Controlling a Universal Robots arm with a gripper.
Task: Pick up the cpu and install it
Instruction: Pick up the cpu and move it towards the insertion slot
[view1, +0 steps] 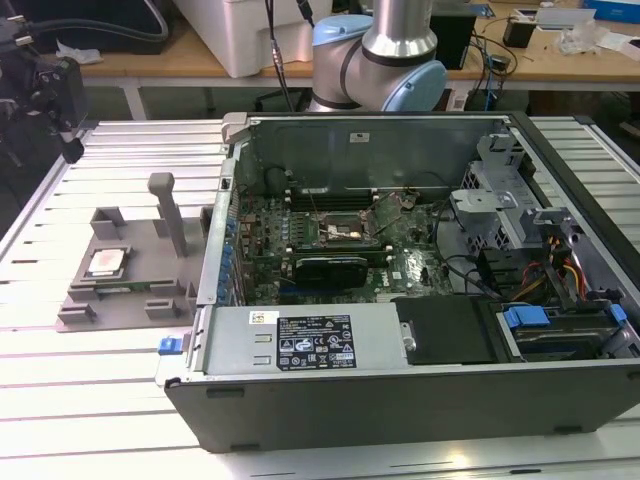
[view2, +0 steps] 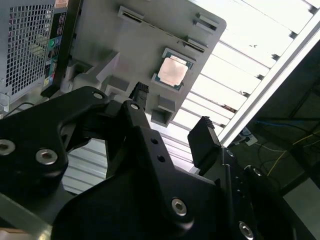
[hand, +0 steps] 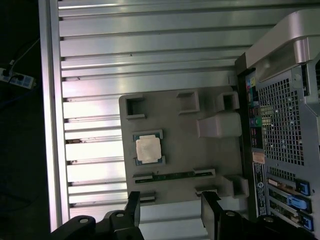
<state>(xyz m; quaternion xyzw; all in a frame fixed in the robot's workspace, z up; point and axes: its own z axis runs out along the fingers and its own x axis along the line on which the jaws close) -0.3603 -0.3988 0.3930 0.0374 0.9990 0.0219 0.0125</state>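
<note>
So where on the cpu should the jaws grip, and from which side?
Probably by two opposite edges, coming straight down from above. The cpu lies flat, face up, in a shallow seat on the grey fixture plate, whose corner holders appear to leave only the mid-edges free.

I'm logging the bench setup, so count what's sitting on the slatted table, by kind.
cpu: 1
grey fixture plate: 1
open computer case: 1
memory module: 1
Total: 4
</note>
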